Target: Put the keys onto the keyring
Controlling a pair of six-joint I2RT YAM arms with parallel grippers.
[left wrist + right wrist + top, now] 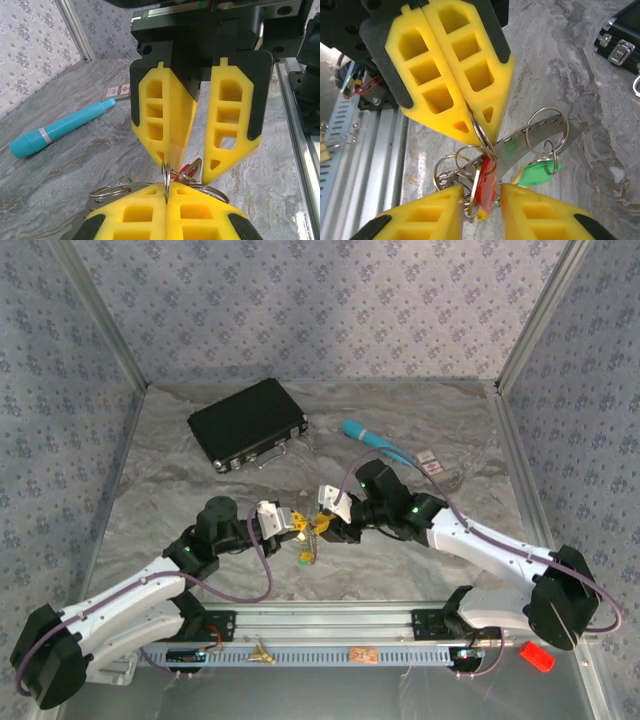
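- Right now, our left claw (166, 190) is clenched on a thin wire loop of the keyring (487, 147), at mid-table.
- We see our right claw (481, 195) released, jaws apart, meeting the left one tip to tip.
- Between its fingers (445, 215) hangs the red key (486, 185); whether they touch it, we cannot tell.
- A green key (537, 172) dangles beside it.
- Farther off lie a teal pen (375, 440) and a black case (247, 423).
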